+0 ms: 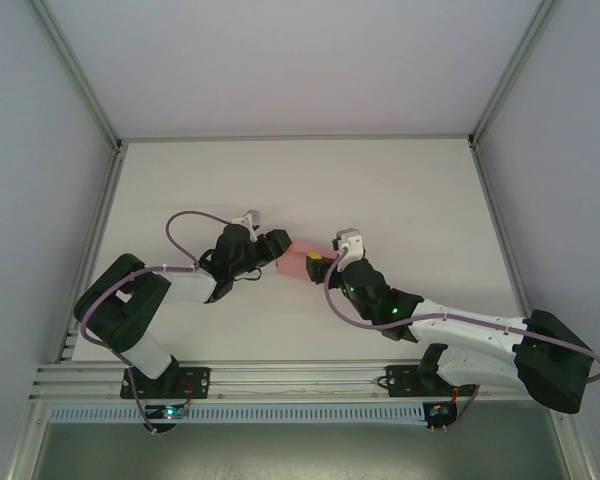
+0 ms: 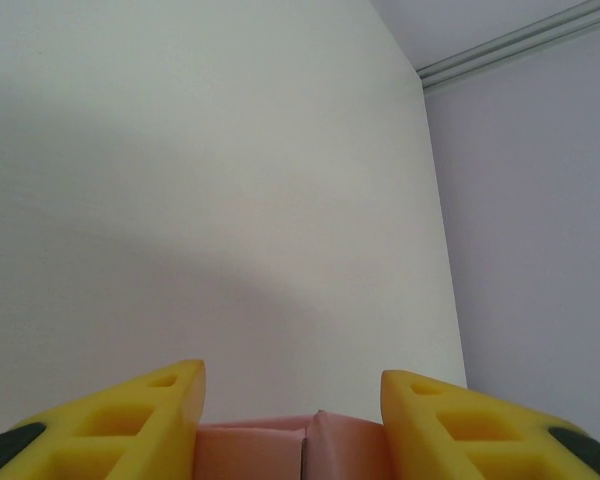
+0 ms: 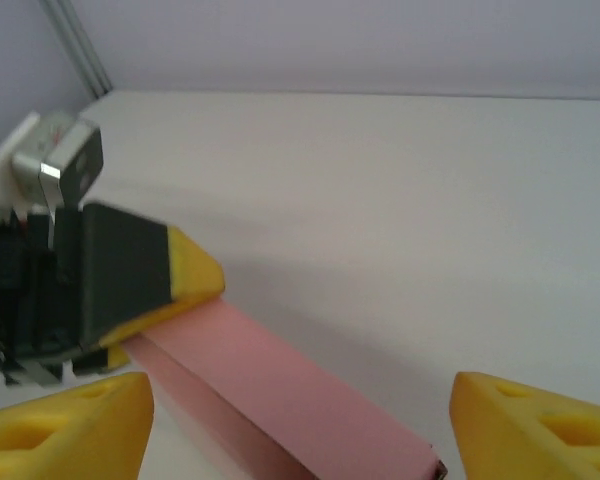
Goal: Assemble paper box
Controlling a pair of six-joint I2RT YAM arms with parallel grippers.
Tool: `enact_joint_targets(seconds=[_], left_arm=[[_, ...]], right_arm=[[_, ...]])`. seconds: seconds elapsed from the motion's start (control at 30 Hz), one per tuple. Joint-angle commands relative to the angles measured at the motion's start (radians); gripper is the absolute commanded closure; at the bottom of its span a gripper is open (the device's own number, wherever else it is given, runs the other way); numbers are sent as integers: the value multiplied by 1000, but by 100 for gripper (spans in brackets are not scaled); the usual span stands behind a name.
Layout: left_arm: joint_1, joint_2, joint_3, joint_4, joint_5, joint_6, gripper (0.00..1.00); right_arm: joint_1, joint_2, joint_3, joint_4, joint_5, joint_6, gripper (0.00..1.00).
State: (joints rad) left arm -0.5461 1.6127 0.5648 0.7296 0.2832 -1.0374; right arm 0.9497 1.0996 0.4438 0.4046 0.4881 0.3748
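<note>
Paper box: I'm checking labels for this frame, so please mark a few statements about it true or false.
1. The paper box is pink. True.
2. The right end effector is clamped shut, fingers together. False: its fingers stand wide apart, one on either side of the box.
3. The box sits between the yellow fingers of the left end effector. True.
4. The box lies in the far left corner of the table. False: it is near the middle, between the two arms.
</note>
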Motion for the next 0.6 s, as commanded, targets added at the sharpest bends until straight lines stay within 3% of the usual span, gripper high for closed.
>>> enact_joint_targets(seconds=[0.0, 0.3, 0.5, 0.57], left_arm=[[-32, 23, -48, -173, -2, 36, 60], [-52, -10, -44, -232, -47, 78, 60], [-51, 36, -74, -158, -17, 80, 62], [-53, 66, -85, -109, 1, 71, 68]], right_arm=[[-31, 4, -17, 27, 35, 69, 20], [-80, 149, 11, -121, 86, 260, 26], [-84, 172, -151, -10, 30, 310, 38], [-90, 190, -194, 46, 0, 314, 39]])
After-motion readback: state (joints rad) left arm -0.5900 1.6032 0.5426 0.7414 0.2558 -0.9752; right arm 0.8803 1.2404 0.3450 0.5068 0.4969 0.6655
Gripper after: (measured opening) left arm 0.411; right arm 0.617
